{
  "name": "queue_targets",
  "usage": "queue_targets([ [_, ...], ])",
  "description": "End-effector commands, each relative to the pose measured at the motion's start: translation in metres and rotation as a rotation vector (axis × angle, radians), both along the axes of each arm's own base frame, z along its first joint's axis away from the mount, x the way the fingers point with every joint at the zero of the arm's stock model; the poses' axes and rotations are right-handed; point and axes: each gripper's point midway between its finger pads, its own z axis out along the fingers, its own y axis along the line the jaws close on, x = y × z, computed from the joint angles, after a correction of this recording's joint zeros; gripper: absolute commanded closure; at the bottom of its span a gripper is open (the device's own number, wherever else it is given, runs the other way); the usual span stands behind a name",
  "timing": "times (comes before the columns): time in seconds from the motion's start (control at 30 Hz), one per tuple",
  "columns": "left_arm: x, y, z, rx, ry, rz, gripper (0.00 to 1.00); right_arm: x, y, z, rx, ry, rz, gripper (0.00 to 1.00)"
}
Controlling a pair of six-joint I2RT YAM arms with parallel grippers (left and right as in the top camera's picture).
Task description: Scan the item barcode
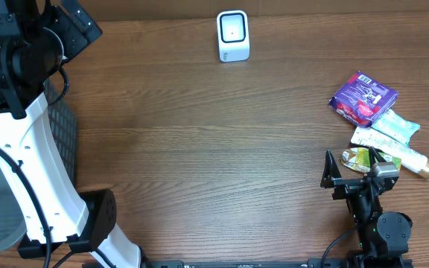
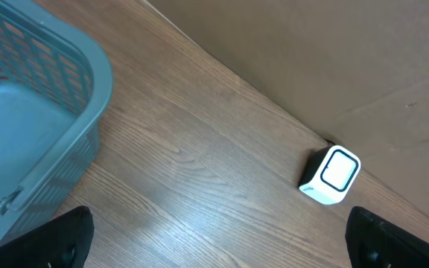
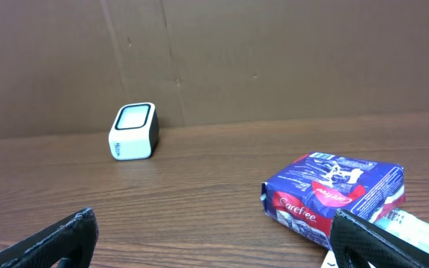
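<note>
The white scanner [image 1: 233, 36] stands at the table's far edge; it also shows in the left wrist view [image 2: 331, 175] and the right wrist view [image 3: 134, 131]. Several items lie in a pile at the right: a purple Carefree pack [image 1: 363, 98] [image 3: 334, 195], a mint and white packet [image 1: 393, 123], a white tube [image 1: 389, 149] and a yellow-green packet [image 1: 357, 158]. My right gripper [image 1: 352, 168] [image 3: 214, 240] is open, low over the table just in front of the pile, with nothing between its fingers. High at the far left, my left gripper [image 1: 77, 30] [image 2: 222, 246] is open and empty.
A grey-blue plastic basket [image 1: 59, 126] [image 2: 43, 112] sits at the left edge, under the left arm. A brown cardboard wall [image 3: 274, 59] stands behind the scanner. Bare wooden tabletop [image 1: 214, 149] lies between scanner and pile.
</note>
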Motion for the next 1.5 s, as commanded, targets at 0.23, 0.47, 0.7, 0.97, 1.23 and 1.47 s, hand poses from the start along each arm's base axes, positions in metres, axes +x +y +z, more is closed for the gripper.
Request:
queue_targets([
  [0.23,0.001,0.000,-0.001,-0.006,0.001,0.005,0.00,0.000,0.000,-0.002,-0.003,-0.004,-0.002,0.00],
  [0.47,-0.006,0.004,0.002,0.026,0.004,0.017,0.00,0.000,0.000,-0.002,-0.003,-0.004,-0.002,0.00],
  [0.7,-0.016,-0.007,0.002,0.063,-0.015,-0.059,0.00,0.000,0.000,-0.002,-0.003,-0.004,-0.002,0.00],
  [0.97,-0.023,-0.074,0.002,0.322,-0.277,-0.686,0.00,0.000,0.000,-0.002,-0.003,-0.004,-0.002,0.00],
  [1.23,-0.056,-0.094,-0.035,0.519,-0.461,-0.850,0.01,0.000,0.000,-0.002,-0.003,-0.004,-0.002,0.00],
  [1.47,-0.081,-0.091,-0.081,0.668,-0.644,-0.787,0.00,0.000,0.000,-0.002,-0.003,-0.004,-0.002,0.00],
])
